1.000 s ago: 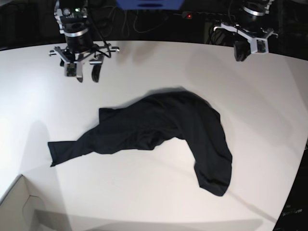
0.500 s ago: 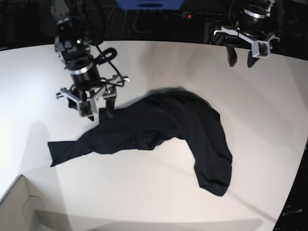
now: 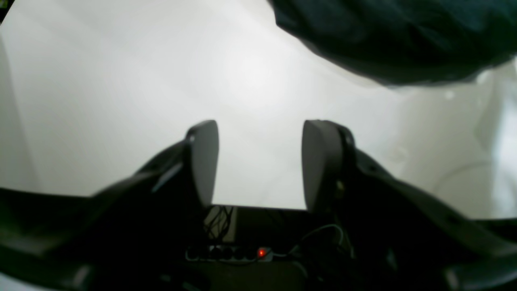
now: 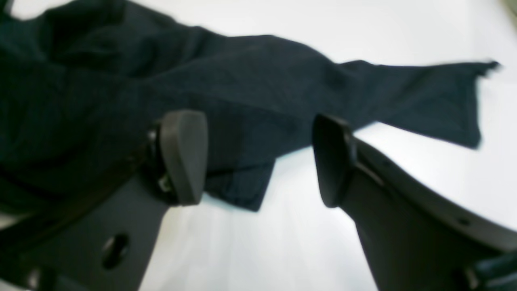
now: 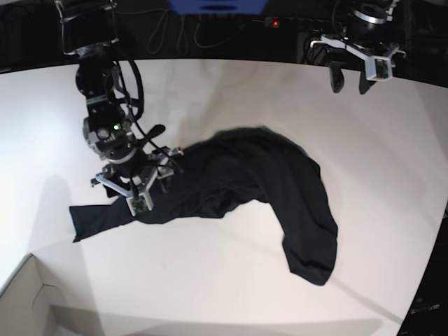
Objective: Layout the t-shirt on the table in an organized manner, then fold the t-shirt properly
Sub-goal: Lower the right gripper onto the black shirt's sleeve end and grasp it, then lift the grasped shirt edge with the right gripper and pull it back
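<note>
T-shirt point(image 5: 231, 182) crumpled on table point(image 5: 210, 280), right gripper point(image 4: 258, 161) open over it

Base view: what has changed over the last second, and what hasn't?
The right end effector came down from the table's far edge to above the t-shirt, jaws open, nothing gripped yet. The left end effector opened and barely shifted at the far edge. The t-shirt kept its crumpled shape on the table.
</note>
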Available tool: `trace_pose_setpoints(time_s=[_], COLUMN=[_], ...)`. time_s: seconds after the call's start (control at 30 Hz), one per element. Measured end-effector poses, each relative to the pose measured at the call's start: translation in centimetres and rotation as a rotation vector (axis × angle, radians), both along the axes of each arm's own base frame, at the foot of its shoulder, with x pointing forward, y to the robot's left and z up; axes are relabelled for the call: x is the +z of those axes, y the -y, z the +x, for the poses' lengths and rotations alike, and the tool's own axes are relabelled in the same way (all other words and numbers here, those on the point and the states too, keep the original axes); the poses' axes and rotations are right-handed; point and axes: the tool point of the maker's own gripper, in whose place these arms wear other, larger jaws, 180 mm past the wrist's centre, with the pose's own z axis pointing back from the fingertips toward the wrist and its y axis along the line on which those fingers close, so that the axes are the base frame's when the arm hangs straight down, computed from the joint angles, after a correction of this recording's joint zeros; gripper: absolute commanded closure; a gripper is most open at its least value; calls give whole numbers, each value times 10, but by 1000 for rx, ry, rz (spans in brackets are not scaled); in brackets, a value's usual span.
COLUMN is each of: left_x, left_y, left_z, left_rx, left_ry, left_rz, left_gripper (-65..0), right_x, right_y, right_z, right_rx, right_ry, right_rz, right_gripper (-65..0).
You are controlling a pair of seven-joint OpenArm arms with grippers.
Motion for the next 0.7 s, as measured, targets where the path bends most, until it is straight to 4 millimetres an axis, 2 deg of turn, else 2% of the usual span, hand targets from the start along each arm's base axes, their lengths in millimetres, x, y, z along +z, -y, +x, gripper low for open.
trace_pose_setpoints(time_s=[0.13, 0.23, 0.33, 0.53, 0.6, 0.7], left_x=[0, 0, 1, 2, 2, 2], left_y=[0, 3, -3, -2, -2, -2], left_z=[1, 0, 1, 5, 4, 4], left_rx=[4, 29, 48, 58, 58, 59], left_ry=[3, 5, 11, 25, 23, 23], left_rz=[-3, -22, -12, -22, -22, -22], left_gripper=[-321, -321, -321, -321, -321, -321], right_x=[-2, -11, -24, -29, -31, -34], right_y=[11, 14, 21, 24, 25, 24], right_z=[14, 21, 23, 25, 23, 20], right_rx=[-6, -13, -22, -29, -29, -28], right_ry=[-6, -30, -72, -87, -90, -96], right_rz=[-27, -32, -45, -50, -50, -48], right_gripper=[-415, -415, -413, -404, -359, -252])
